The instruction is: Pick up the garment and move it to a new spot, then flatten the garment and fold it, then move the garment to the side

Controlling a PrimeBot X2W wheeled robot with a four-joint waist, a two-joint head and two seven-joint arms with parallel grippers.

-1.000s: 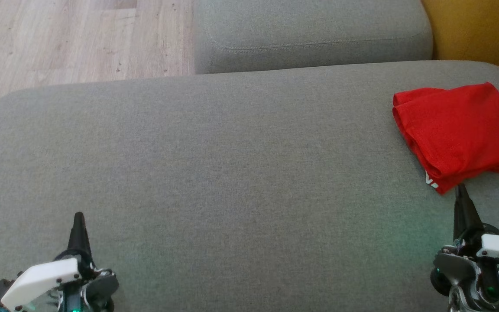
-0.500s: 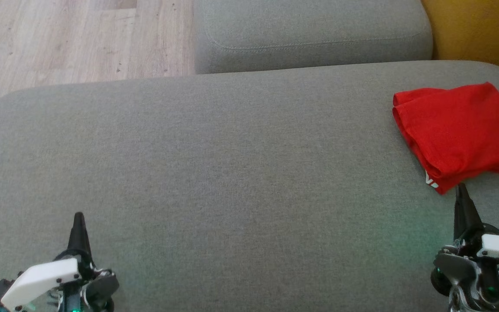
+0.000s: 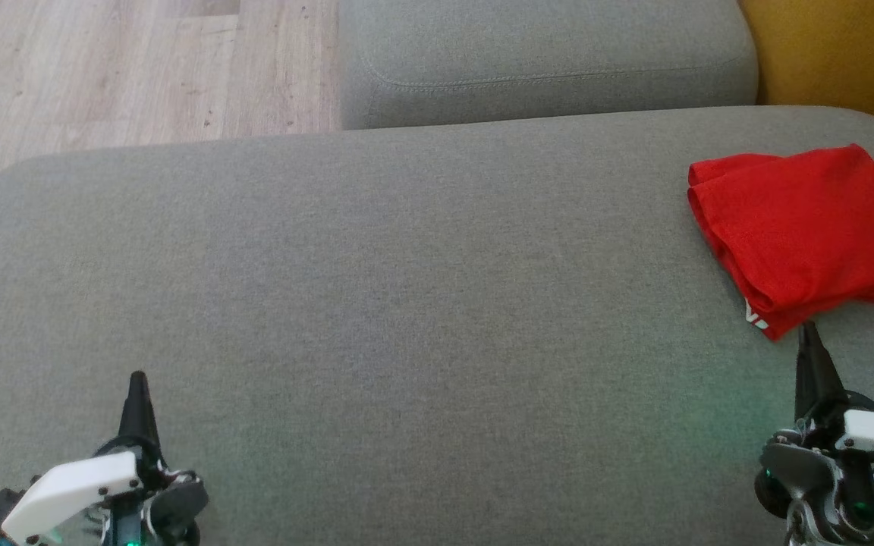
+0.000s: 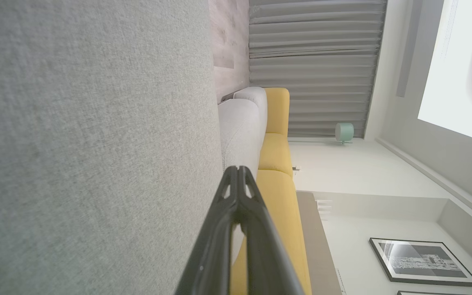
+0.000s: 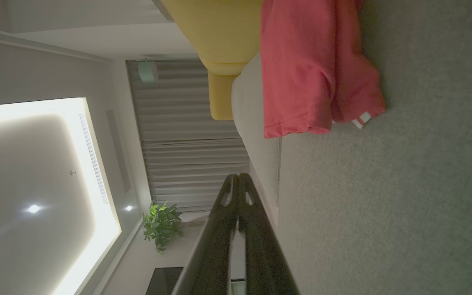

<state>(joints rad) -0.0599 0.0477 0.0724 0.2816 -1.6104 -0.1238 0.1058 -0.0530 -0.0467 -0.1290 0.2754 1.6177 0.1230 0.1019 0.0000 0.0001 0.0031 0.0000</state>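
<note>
Two grippers are held low over a grey fabric sofa cushion (image 3: 407, 265) — left gripper (image 3: 137, 378) and right gripper (image 3: 807, 327), fingers pressed together, empty. One folded red fabric garment (image 3: 809, 227) is seen just beyond the right gripper.

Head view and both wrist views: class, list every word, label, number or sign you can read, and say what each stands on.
The white print at the near corner of the garment: mostly folded under, too little shows to read.
The framed picture in the left wrist view: any lettering is too small to read.
No text can be quoted; nothing else bears legible writing.
</note>
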